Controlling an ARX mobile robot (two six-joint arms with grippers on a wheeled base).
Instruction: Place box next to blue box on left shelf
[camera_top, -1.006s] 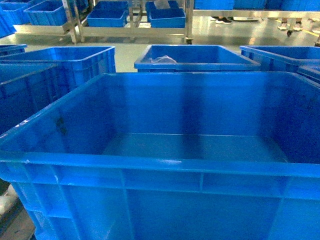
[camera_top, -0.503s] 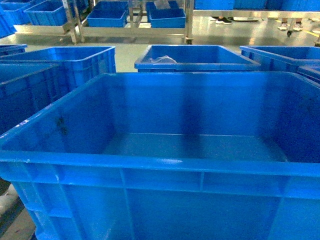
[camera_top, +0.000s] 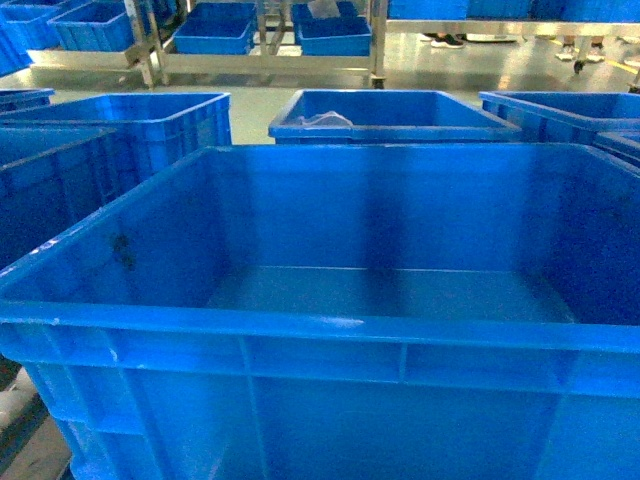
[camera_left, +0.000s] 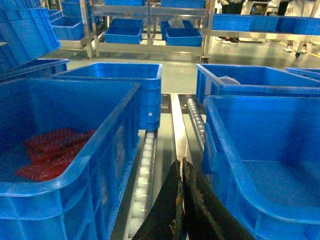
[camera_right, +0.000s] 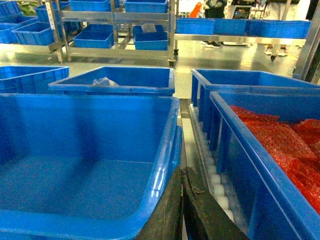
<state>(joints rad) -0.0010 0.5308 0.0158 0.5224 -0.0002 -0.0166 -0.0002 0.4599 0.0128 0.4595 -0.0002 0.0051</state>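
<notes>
The empty blue crate (camera_top: 400, 300) fills the frame centre. The left gripper (camera_left: 181, 200) and right gripper (camera_right: 181, 210) – fingers together – flank its side walls, probably to carry it.

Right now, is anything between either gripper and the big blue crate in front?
Nothing visible does. The left gripper hangs in the gap over the rollers, right beside the crate on its left wall; the right gripper hangs beside its right wall.
</notes>
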